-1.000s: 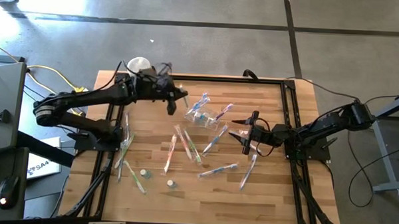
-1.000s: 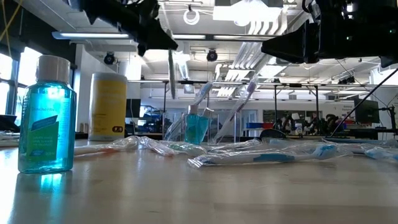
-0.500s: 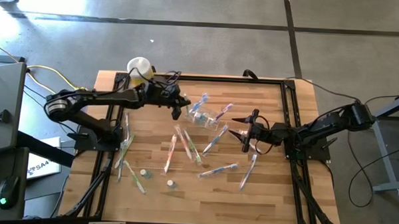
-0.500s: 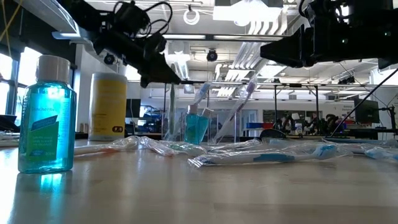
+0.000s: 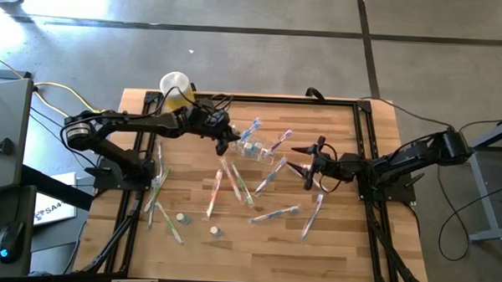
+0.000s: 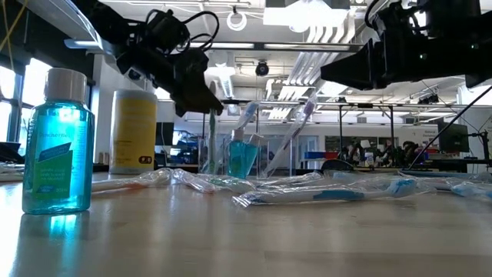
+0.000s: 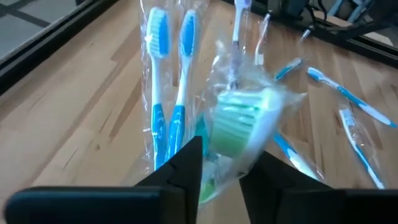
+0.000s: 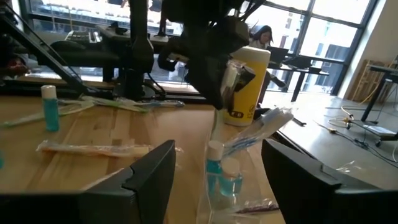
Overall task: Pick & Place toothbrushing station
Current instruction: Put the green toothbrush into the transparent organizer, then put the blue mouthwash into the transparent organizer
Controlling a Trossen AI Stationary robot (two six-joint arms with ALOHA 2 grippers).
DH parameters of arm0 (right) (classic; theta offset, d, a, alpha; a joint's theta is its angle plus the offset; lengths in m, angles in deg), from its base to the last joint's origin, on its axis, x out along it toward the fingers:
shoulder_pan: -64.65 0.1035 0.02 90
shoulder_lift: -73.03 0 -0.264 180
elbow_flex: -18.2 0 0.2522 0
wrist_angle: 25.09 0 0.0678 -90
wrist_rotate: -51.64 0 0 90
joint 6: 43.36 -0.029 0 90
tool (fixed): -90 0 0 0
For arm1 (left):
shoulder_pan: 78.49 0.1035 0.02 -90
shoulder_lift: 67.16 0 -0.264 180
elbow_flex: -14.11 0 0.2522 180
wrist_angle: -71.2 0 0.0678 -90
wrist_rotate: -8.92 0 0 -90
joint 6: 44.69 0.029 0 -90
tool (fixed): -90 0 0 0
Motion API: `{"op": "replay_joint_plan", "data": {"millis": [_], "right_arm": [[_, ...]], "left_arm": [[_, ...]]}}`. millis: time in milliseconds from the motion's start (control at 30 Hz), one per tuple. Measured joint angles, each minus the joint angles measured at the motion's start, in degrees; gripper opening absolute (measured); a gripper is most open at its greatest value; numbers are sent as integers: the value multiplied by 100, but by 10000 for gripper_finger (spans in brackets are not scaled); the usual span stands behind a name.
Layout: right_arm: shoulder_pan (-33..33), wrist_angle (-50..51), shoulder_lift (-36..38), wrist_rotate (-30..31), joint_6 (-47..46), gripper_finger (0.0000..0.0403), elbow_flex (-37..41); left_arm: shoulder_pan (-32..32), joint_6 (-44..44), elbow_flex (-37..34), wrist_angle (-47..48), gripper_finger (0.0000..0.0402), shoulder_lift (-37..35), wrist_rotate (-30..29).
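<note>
Dark fingers of the left gripper [image 5: 227, 141] opening to let go of a green wrapped toothbrush [image 7: 239, 121], upright in the left end of the clear holder cup [image 5: 259, 147], its lower end close to the wooden table [image 5: 331, 236]. Holder cup standing mid-table toward the far side, already carrying two blue toothbrushes [image 7: 169, 68] and small blue bottles [image 8: 222, 175]. Right gripper [image 5: 304, 165] hovering above the table just right of the cup, fingers spread wide, nothing between them. More wrapped toothbrushes [image 5: 275, 214] scattered flat across the near and left parts of the table. Blue mouthwash bottle [image 6: 58, 142] upright at near left in the low view; yellow cylinder [image 5: 177, 87] with white cap at the far left corner.
</note>
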Motion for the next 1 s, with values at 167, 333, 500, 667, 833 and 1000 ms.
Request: {"op": "replay_joint_plan", "data": {"millis": [167, 333, 500, 667, 833, 1000], "right_arm": [[0, 154, -2, -48, 2, 231, 0], [0, 152, -1, -48, 4, 231, -1], [0, 152, 0, -48, 7, 231, -2], [0, 160, -1, -48, 25, 231, -1], [0, 186, 0, -71, 117, 231, -2], [0, 192, -1, -209, 120, 231, -2]], "left_arm": [[-2, -96, 253, 492, 122, -66, -94], [-2, -97, 675, 1311, 121, -66, -223], [-132, -40, 1072, 1980, 121, -175, -268], [-567, 6, 1786, 3465, 121, -484, -774], [-1438, -517, 2612, 5434, 121, -700, -1303], [-2542, -1944, 2981, 7022, 121, -712, -1312]]}}
